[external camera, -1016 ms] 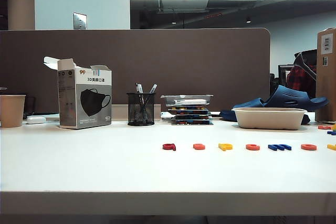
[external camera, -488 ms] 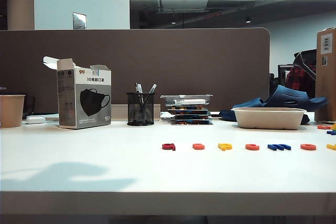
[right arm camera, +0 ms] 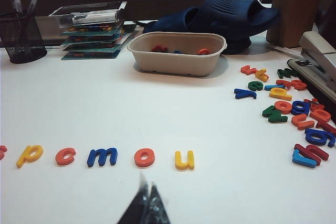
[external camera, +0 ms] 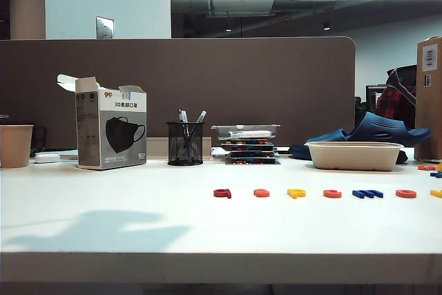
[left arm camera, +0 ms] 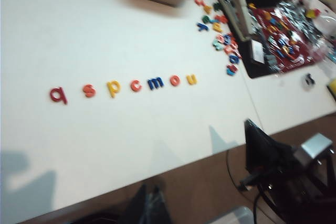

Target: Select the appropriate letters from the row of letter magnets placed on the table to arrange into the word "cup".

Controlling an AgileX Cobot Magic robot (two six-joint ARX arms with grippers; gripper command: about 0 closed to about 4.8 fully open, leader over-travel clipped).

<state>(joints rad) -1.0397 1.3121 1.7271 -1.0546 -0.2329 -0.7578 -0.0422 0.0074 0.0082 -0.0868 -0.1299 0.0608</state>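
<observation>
Shadow's grown across the lower-left table (external camera: 103, 212) since a second ago; row (external camera: 331, 193) untouched mid-right. Left wrist view: left gripper (left arm camera: 149, 203) bottom centre, can't tell its state; c (left arm camera: 136, 85) mid-row. Right wrist view: right gripper (right arm camera: 145, 203) pressed together, o just above. Next: grab c.

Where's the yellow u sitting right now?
The yellow u lies at the right end of the letter row on the table, just right of the orange o, as the right wrist view shows; no fingers are near it.

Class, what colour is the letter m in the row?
Blue; the m shows best in the right wrist view.
</observation>
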